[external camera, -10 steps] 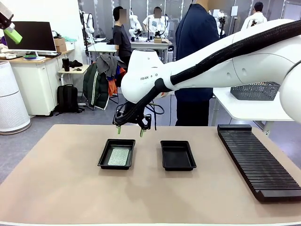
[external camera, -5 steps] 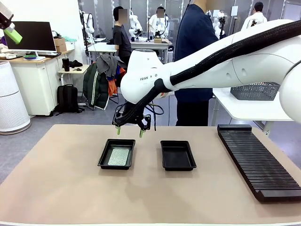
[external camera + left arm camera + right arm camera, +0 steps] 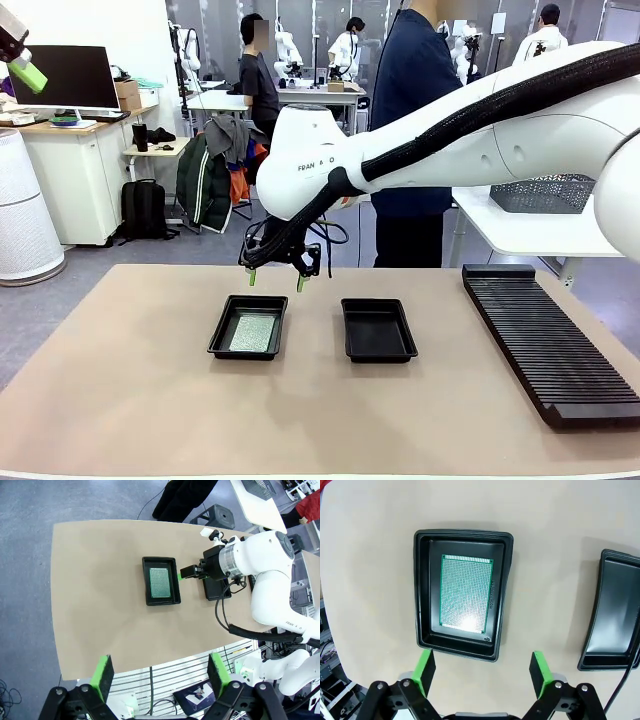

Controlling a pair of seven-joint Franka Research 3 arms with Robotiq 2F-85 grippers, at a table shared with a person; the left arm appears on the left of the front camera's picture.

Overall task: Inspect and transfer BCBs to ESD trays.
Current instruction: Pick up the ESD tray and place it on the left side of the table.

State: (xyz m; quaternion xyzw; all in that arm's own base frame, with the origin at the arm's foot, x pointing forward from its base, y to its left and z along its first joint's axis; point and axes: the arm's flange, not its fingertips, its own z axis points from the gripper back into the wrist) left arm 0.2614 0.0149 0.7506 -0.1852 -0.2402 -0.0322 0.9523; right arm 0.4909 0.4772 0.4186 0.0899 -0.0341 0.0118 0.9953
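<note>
On the tan table (image 3: 120,400) sit two black ESD trays side by side. The loaded tray (image 3: 216,342) lies at 9 o'clock of the empty tray (image 3: 378,332), apart from it. I judge the empty one is waiting for a board. One green BCB (image 3: 466,592) lies flat on the loaded tray's floor, inside the rim on all sides. Its long axis runs 6 to 12 o'clock, in line with the tray's own length. In the right wrist view a finer row of contacts marks its 12 o'clock end. The right gripper (image 3: 275,279) hangs above that tray's 6 o'clock edge. Its jaws are spread wide and grip nothing, with the fingers pointing down. I judge it is placed so that its camera looks straight down on the board for inspection. The left gripper (image 3: 161,674) is parked high over the table, jaws equally wide and empty, probably to keep clear. A long ribbed black rack (image 3: 550,340) lies at 3 o'clock. A person (image 3: 410,110) stands at 12 o'clock beyond the table, with a grey mesh basket (image 3: 545,192) on a side table.
</note>
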